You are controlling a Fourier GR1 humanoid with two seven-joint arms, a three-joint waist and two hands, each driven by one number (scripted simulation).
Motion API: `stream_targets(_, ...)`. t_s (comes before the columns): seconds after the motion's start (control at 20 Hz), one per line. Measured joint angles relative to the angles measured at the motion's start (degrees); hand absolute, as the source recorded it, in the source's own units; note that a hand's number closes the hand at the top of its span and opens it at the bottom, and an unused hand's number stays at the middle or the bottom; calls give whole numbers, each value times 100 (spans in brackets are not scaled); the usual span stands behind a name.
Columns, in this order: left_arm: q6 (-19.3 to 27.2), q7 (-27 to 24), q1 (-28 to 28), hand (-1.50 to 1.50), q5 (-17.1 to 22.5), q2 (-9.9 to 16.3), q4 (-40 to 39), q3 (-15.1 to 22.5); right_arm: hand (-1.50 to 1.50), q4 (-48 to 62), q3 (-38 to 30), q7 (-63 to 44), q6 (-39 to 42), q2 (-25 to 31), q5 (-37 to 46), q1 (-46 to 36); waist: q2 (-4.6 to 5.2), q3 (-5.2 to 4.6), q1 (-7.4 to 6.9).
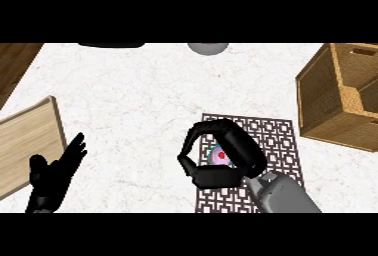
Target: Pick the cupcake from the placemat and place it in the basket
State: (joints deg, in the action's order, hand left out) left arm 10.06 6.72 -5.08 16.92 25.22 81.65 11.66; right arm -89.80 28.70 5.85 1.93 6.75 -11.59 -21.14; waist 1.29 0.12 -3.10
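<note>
While your left hand (52, 177) just sits at the lower left edge with its fingers straight and pointing up, holding nothing, all the action is further right. Next to that hand there's a wooden board (28, 145) lying on the desk (140, 95), well away from anything that matters.

Move to the middle and you've got your right hand (218, 160) over the placemat (277, 135), fingers and thumb curled into a ring around the cupcake (221, 156). You can only see a bit of pink top with a red dot through the gap, so I honestly can't tell if the fingers are touching it yet or just surrounding it. It looks like it's sitting on the mat, not lifted.

What could bite you: if you lift before the fingers really close on it, the cupcake probably stays behind or tips out sideways. Squash the frosting end and it may slip too.

Far right is the basket (325, 100), tilted-looking walls and an open top. The near wall stands between the mat and the opening, so you'd need to go up and over, or you'll likely clip the rim. A grey round thing (207, 48) and a dark shape (111, 45) at the top edge are out of the path.
</note>
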Motion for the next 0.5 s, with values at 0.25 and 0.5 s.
stream_targets(0.25, 45, 380, 2, 0, -13, -180, -86, 168, -150, 195, 1281, -243, -751, -471, 879, -378, -112, 8, 141)
stream_targets(0.5, 87, 435, -121, 0, 1, -199, -77, 124, -150, 343, 1445, -1314, -1212, -123, 2196, -1124, -211, 7, 305)
